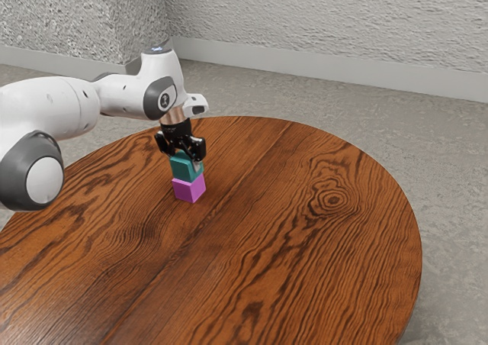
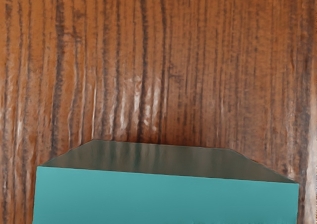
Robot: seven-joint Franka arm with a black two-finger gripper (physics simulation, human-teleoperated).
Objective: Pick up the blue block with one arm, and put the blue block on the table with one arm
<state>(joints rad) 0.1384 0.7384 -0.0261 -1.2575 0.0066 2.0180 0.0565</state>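
teal block [image 1: 182, 166] between the closed jaws, purple block [image 1: 187, 190] beneath

no text, label, brand, number or sign can be read on anything in either view

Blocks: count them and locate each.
2: a teal block at the gripper, and a magenta block on the table just below it. Another could be hidden behind.

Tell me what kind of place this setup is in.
Probably a plain indoor room, simulated: a round wooden table stands on a mottled grey floor, with rough pale walls and a light skirting strip behind it.
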